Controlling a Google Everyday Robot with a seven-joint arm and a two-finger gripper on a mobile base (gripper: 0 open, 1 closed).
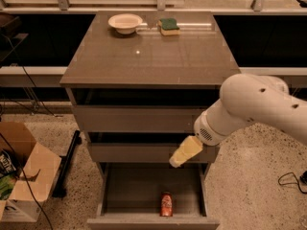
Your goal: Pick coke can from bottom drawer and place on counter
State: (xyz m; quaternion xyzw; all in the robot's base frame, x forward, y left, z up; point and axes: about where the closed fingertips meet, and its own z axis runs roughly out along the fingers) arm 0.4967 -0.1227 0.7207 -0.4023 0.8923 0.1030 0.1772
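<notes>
Sitting at the drawer's (139,186) front, the can (166,204) has its long axis up-down in view. End effector (186,151) hangs above it; its grip cannot be told.

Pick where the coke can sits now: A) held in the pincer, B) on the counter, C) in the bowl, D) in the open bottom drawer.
D: the coke can sits near the front of the bottom drawer, while the pincer hangs above it, apart.

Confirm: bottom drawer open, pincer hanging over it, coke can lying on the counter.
Wrong on one point. The camera view shows the coke can lying inside the open bottom drawer, near its front, not on the counter. The pincer does hang above that drawer.
</notes>
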